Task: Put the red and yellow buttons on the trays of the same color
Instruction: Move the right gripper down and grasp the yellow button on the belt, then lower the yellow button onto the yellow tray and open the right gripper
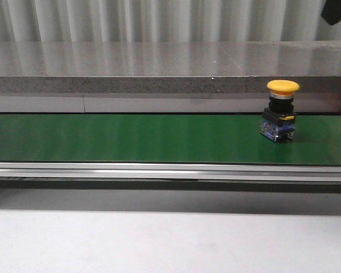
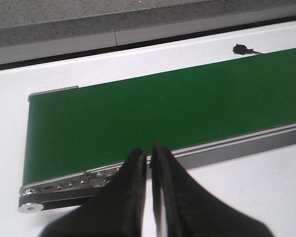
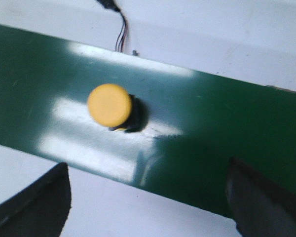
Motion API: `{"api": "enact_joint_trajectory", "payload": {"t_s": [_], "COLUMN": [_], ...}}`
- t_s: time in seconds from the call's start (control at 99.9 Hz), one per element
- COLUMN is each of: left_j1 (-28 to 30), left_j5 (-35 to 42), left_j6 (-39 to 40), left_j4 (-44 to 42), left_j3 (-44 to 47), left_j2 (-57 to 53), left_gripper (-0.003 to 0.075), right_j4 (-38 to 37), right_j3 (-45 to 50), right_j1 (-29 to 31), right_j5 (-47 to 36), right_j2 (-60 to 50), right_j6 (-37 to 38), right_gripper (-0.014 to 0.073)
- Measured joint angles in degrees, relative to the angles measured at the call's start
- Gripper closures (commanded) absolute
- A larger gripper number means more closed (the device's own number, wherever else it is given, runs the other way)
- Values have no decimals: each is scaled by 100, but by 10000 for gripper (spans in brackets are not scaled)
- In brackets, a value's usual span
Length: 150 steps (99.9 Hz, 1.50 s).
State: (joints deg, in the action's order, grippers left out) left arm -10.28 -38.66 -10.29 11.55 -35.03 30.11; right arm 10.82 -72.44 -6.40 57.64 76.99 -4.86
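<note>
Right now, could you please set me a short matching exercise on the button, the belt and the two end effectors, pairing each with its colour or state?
Things:
1. button
2. belt
3. left end effector
4. right end effector

Colour or state:
A. open
B. green
C. shut
D. yellow cap

Pairs: 1-D, 2-B, 3-C, 4-A

— What sort of place are you working in?
— You're in a factory-style test cell: green conveyor belt point(image 1: 131, 138) with aluminium side rail point(image 1: 159, 169), corrugated metal wall point(image 1: 159, 20) behind.
</note>
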Motion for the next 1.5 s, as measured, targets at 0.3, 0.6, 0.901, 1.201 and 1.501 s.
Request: {"api": "enact_joint_trajectory", "payload": {"t_s": [0.3, 0.6, 0.901, 1.201, 1.501], "left_j1": [0, 0, 0, 0, 0], "left_j5": [0, 0, 0, 0, 0], "left_j6": [0, 0, 0, 0, 0], "left_j4": [0, 0, 0, 0, 0], "left_j3": [0, 0, 0, 0, 0], "left_j2": [0, 0, 0, 0, 0], "left_gripper": [726, 726, 726, 726, 726], "right_j4": [0, -427, -661, -707, -1527], "right_j3": [0, 0, 0, 0, 13], "right_j1": [-312, -312, -312, -199, 469], "right_j5": [244, -432, -550, -550, -163], "right_j2": [862, 1798, 2033, 1807, 783], "right_j6": [-530, -691, -709, -255, 1020], "right_gripper": [-43, 4, 490, 494, 494]}}
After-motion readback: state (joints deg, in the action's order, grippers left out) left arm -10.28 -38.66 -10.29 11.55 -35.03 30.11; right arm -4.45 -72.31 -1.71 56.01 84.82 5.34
